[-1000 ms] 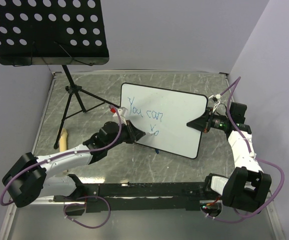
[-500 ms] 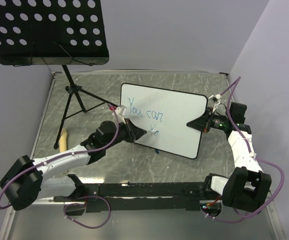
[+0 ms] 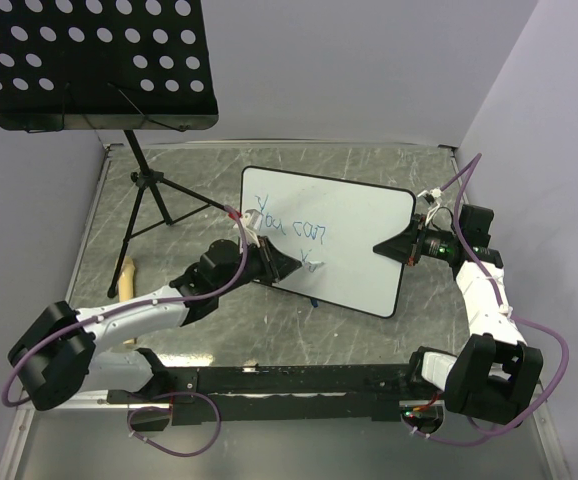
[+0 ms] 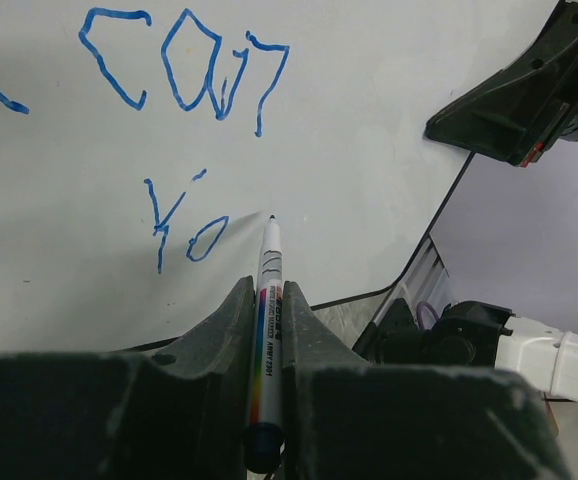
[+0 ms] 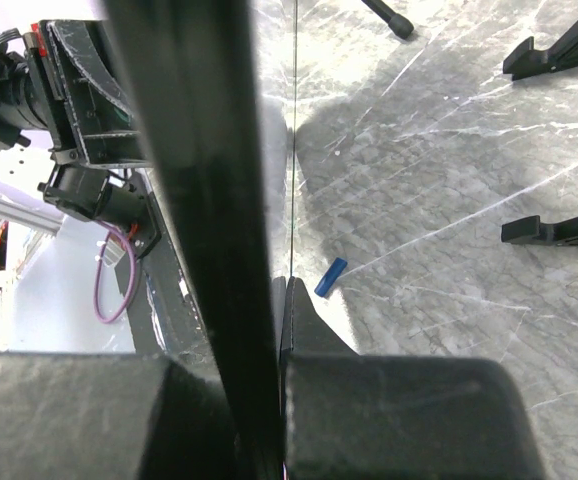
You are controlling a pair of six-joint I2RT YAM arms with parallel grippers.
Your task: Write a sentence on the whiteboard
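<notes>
The left wrist view shows the slim white marker clamped in the left gripper, its tip at the glossy white, black-framed whiteboard, just right of "Yo" in the blue handwritten sentence. The right wrist view shows the right gripper pinching the upright board's edge.

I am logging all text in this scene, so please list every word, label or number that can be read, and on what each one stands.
"You can": blue handwriting, upper line on the white glossy whiteboard.
"Yo": blue handwriting, unfinished lower line, same board.
Print on the barrel of the white marker pen: too small to read.
</notes>
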